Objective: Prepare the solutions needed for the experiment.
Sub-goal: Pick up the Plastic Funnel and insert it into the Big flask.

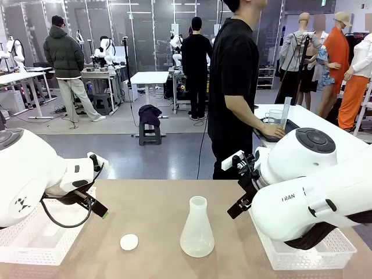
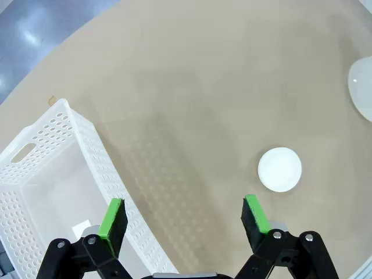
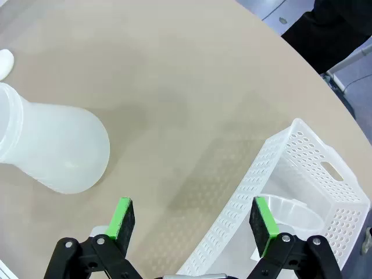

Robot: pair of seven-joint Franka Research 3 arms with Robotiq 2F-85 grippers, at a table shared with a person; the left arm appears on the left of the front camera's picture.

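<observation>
The left gripper (image 2: 183, 218) hangs open between a basket (image 2: 87, 151) and the cap (image 2: 279, 168). Mid-table stands the flask (image 1: 197, 229), seemingly empty. The right gripper (image 3: 195, 224), open too, hovers beside it; an early step, I judge, and the next calls for a square grip on the flask's neck.

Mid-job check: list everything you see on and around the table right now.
Conical flask: one, frosted translucent, upright at table centre.
Round cap: one, white, flat on the table left of the flask.
Left basket: one, white, perforated, left table edge.
Right basket: one, white, perforated, right table edge.
Bowl-like container: one, translucent, inside the right basket.
Table: one, tan.
Tall cylinder: one, clear, on the far white table.
Person: one, black shirt, far side; hand beside the cylinder.
Left gripper: open, between left basket and cap.
Right gripper: open, between flask and right basket.
</observation>
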